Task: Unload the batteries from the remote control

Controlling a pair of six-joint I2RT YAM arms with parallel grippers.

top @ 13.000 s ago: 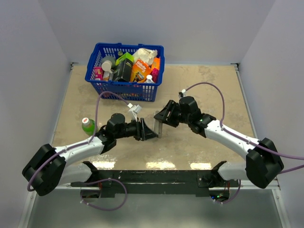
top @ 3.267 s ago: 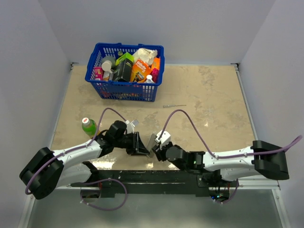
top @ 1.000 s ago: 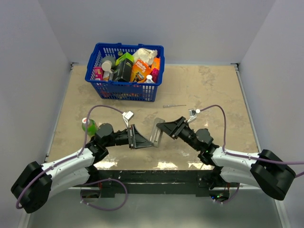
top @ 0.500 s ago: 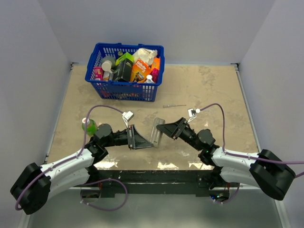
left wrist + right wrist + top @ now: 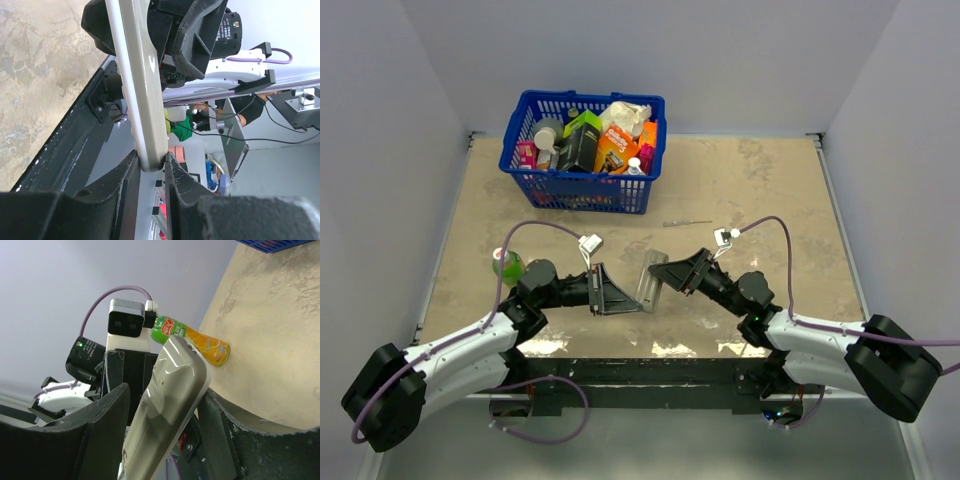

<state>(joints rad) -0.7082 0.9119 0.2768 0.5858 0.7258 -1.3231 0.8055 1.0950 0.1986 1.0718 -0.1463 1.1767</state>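
Observation:
The remote control (image 5: 648, 283) is a slim grey bar held on edge above the table's front middle. My left gripper (image 5: 635, 303) is shut on its lower end; in the left wrist view both fingers (image 5: 127, 185) press the rounded end of the remote control (image 5: 137, 75). My right gripper (image 5: 658, 268) straddles the upper end. In the right wrist view the remote control (image 5: 170, 400) shows its smooth back between the jaws, with a dark gap at the left finger (image 5: 107, 415). The batteries are hidden.
A blue basket (image 5: 585, 97) full of packets stands at the back left. A green bottle (image 5: 505, 263) lies left of my left arm and shows as the bottle (image 5: 190, 337) in the right wrist view. A thin grey tool (image 5: 686, 222) lies behind the grippers.
About three seconds ago my right arm was low at the front edge; it has since swung up to the remote's upper end. Over the last second its jaws widened slightly.

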